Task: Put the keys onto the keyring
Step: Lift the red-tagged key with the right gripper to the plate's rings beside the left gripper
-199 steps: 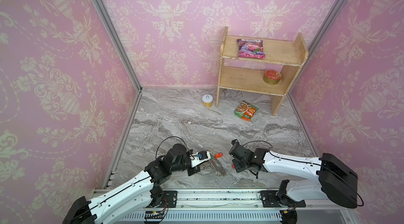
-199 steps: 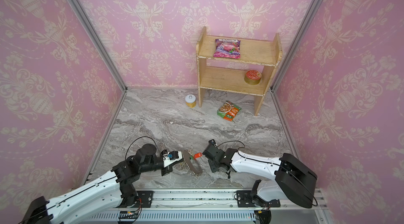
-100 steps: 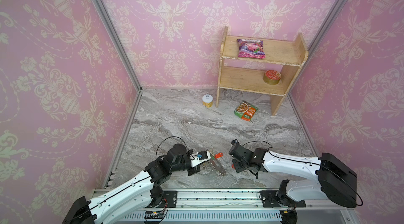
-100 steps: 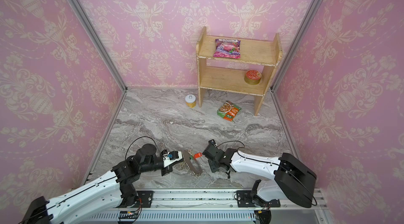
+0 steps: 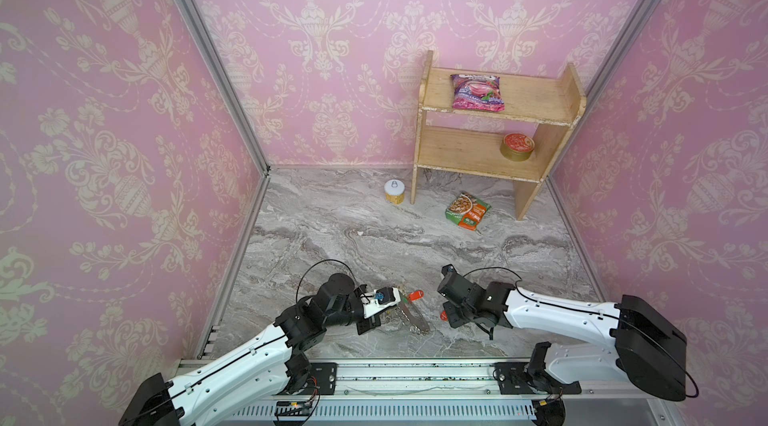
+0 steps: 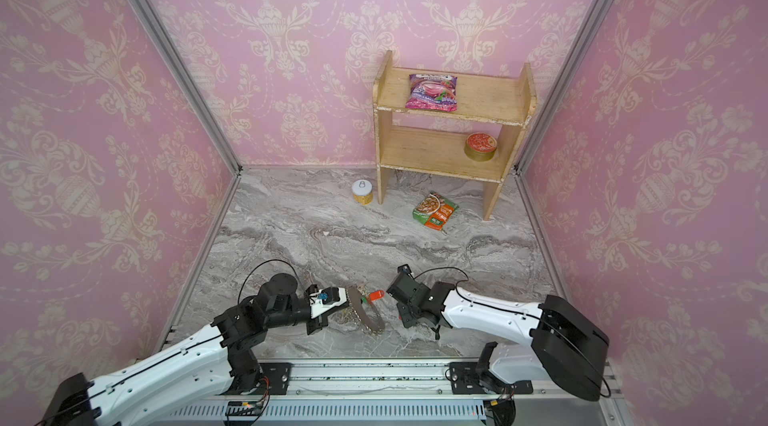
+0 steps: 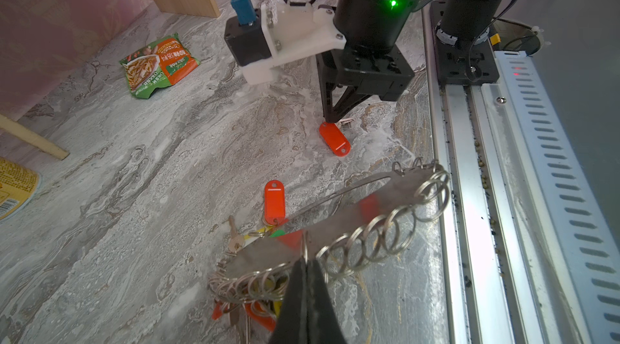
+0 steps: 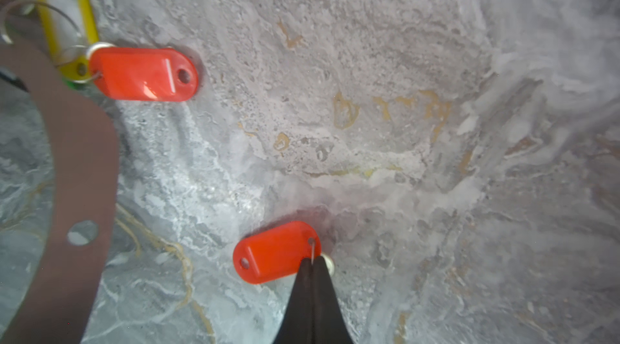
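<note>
Marble tabletop [image 5: 374,237]: left gripper [image 7: 306,263] clamps keyring [image 7: 369,211]; right gripper [image 8: 313,263] pinches loose red-tagged key [image 8: 273,260] (pickup step); next, lift and thread.

Overhead stereo pair; close, downward right wrist view, oblique left one

You've got no clean read: white Chinese characters on the green-orange packet [image 7: 160,64], a white brand word on the purple packet [image 5: 478,92], both too blurred.
</note>
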`<state>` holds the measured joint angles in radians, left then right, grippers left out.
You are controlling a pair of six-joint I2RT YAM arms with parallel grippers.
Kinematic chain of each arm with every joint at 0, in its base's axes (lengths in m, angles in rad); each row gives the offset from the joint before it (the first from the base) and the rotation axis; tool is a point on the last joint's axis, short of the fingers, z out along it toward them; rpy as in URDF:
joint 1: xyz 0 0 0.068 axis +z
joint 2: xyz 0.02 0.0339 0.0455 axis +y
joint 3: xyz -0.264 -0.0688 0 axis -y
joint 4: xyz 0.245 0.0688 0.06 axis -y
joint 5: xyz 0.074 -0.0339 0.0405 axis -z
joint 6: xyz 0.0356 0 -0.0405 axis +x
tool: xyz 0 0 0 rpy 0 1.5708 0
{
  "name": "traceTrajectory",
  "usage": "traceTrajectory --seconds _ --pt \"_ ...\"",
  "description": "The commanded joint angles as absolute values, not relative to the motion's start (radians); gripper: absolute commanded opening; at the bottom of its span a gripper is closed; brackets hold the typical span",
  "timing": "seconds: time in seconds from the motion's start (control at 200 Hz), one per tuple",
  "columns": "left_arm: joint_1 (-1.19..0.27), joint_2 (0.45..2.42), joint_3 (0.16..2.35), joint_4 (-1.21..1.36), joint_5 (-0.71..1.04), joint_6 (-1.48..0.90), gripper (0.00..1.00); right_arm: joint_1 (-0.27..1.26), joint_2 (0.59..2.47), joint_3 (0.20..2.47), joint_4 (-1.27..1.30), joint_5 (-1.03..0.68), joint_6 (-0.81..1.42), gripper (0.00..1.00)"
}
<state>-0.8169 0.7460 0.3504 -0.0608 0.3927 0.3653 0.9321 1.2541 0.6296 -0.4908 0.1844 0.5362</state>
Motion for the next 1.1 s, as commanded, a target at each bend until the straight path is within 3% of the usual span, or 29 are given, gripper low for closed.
traceTrajectory --seconds 0.0,0.305,0.615,1.096 --pt "-0.827 0.741 0.362 -0.014 0.385 0.389 0.00 0.885 1.151 0.672 -0.509 0.100 0.389 0.00" --pt "-0.825 0.810 0.453 -0.013 0.383 0.528 0.00 0.759 1.044 0.874 -0.618 -0.242 -0.011 0.00" --pt "-0.809 1.012 0.531 0.112 0.483 0.663 0.00 0.685 1.112 1.059 -0.794 -0.361 -0.298 0.00" --pt "-0.801 1.262 0.522 0.424 0.546 0.594 0.00 0.629 1.140 0.930 -0.644 -0.438 -0.330 0.00"
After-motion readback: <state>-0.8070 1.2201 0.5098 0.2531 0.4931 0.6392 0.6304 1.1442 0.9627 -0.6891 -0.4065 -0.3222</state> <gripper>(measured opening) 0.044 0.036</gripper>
